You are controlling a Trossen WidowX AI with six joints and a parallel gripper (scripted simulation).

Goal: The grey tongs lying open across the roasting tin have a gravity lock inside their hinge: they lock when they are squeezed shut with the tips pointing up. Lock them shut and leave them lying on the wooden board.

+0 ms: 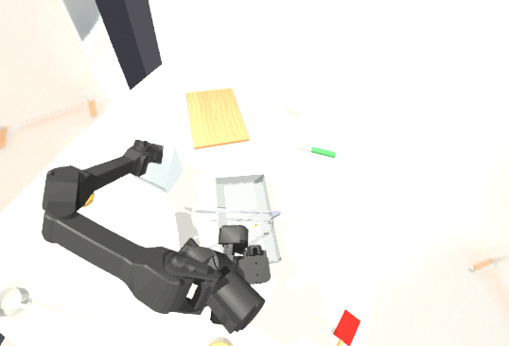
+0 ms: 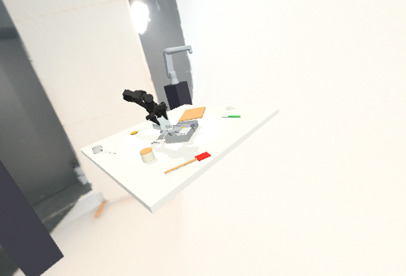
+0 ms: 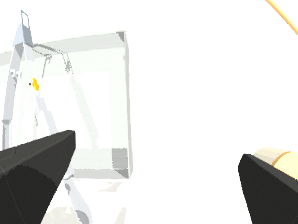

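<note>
The grey tongs [image 1: 213,211] [image 3: 11,95] lie spread open across the roasting tin [image 1: 238,180] [image 2: 180,139] [image 3: 128,100], with the hinge over the tin's right side in the top view. My gripper [image 3: 161,152] is wide open and empty, above the table by the tin. In the wrist view the tongs are left of the gap between the fingers, and the left finger covers part of them. In the top view my arm hides the fingertips and part of the tin. The wooden board [image 1: 217,117] [image 2: 193,114] lies bare beyond the tin.
A lidded jar [image 2: 148,156] [image 3: 287,162] and a red spatula [image 1: 347,327] [image 2: 203,156] are near the front. A green-handled tool [image 1: 324,152] [image 2: 234,116] and a small white dish [image 2: 229,107] lie beyond. A yellow disc [image 2: 133,133] and a long-handled metal cup [image 1: 13,301] [image 2: 97,149] are left.
</note>
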